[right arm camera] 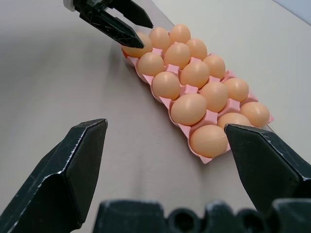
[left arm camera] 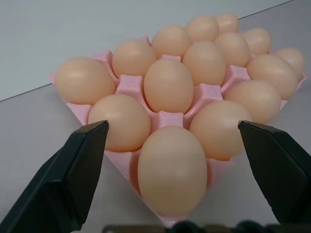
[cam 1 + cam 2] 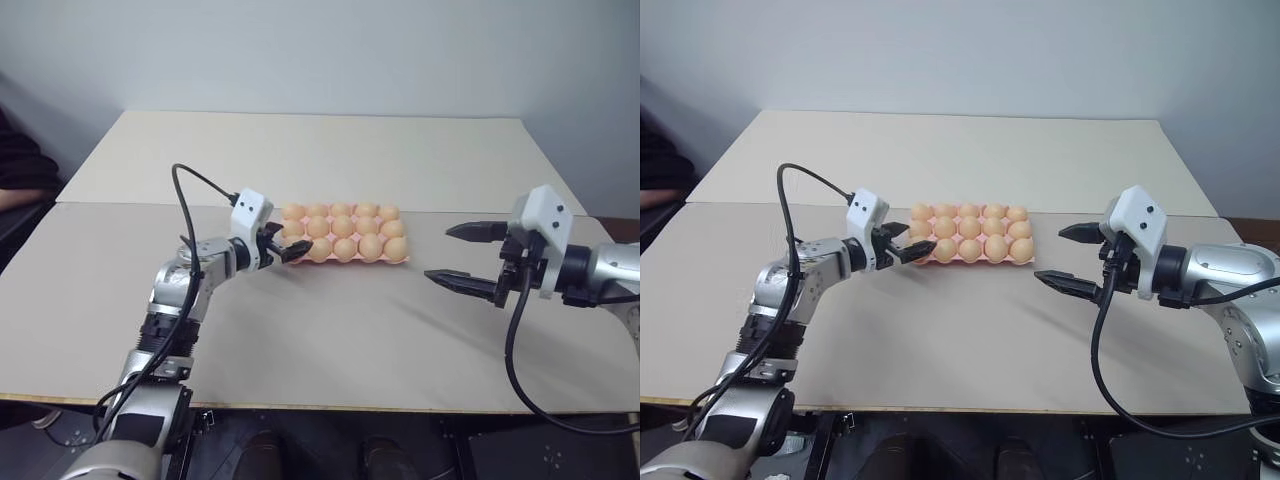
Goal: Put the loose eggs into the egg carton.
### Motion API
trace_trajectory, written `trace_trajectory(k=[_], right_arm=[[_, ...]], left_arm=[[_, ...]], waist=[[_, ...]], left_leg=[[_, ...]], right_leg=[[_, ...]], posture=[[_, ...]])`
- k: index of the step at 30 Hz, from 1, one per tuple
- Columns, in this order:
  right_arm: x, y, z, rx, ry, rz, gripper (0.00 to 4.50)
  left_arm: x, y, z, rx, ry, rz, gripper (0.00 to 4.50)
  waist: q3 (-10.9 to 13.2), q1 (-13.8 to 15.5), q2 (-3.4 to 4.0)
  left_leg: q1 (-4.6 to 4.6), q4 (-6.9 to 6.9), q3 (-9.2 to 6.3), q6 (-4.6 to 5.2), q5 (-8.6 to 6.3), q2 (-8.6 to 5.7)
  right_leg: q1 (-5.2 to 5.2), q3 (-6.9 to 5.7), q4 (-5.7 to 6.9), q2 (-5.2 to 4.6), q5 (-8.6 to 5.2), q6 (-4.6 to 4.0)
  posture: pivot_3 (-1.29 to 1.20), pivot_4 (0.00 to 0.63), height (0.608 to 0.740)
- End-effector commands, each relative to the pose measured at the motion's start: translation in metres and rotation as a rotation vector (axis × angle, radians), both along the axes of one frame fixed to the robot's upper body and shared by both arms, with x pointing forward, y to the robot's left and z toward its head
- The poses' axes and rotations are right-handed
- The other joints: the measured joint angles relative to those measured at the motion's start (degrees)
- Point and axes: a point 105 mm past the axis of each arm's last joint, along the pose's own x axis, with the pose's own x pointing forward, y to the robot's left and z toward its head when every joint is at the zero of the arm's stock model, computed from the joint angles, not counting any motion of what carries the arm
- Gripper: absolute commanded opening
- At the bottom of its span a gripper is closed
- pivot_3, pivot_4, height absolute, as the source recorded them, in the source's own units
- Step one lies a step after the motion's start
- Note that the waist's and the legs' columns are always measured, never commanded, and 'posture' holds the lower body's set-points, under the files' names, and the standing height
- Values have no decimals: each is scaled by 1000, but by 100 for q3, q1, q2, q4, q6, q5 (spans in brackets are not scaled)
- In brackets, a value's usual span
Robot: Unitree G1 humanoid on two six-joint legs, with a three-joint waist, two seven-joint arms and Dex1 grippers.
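The pale pink egg carton (image 3: 403,261) lies mid-table, and every cup I can see holds a tan-orange egg. My left gripper (image 3: 292,243) is open at the carton's near left corner, one black finger on each side of the corner egg (image 2: 172,170). That egg sits in its cup, with a gap to both fingers. To the right of the carton, my right gripper (image 3: 437,254) hovers open and empty, pointing at it. The eggs are all in the carton; no egg lies on the table outside the carton.
The carton rests on a beige table (image 3: 330,340) with a seam across it just behind the carton. A person's sleeve and hand (image 3: 18,190) show at the far left edge. The left arm's black cable (image 3: 185,230) loops above the table.
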Motion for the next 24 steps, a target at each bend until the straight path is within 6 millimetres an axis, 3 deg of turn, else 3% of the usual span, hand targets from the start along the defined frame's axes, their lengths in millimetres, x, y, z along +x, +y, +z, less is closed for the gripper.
trace_trajectory(k=[1,6,9,11,14,18,24], right_arm=[[-3,1,13,-6,-51,11,4500],[-1,2,13,-6,-53,14,4500],[1,0,13,-9,-54,16,4500],[3,0,14,-12,-57,17,4500],[6,-5,16,-21,-61,7,4500],[12,-32,22,-32,-56,-53,4500],[15,-80,28,-58,-33,-158,4500]], left_arm=[[-3,8,25,-34,-68,4,4482],[-20,24,59,-154,-98,-27,4482],[-36,43,68,-165,-102,-34,4482],[-49,73,70,-140,-99,0,4482],[-60,99,73,-114,-104,40,4482],[-101,148,84,-65,-114,38,4482],[-147,179,103,-87,-82,30,4482]], waist=[[0,2,0],[0,-3,0],[0,-19,1],[0,-50,1],[0,-69,2],[0,-68,2],[3,-16,5]], left_leg=[[0,0,0,0,0,0],[-1,0,-1,0,0,1],[1,-3,-1,0,0,3],[3,-5,1,0,0,4],[7,-10,4,0,0,6],[5,-11,5,0,0,6],[7,-19,19,4,-3,11]], right_leg=[[0,0,1,0,0,0],[-1,-1,2,0,0,0],[0,0,2,0,0,0],[-2,1,1,1,0,0],[-4,3,-2,1,-1,-1],[-5,1,-4,0,-1,-1],[-13,1,-12,-1,-3,-4]], posture=[[0,150,740],[0,150,740],[0,150,740],[0,150,740],[0,150,740],[0,150,740],[0,150,740]])
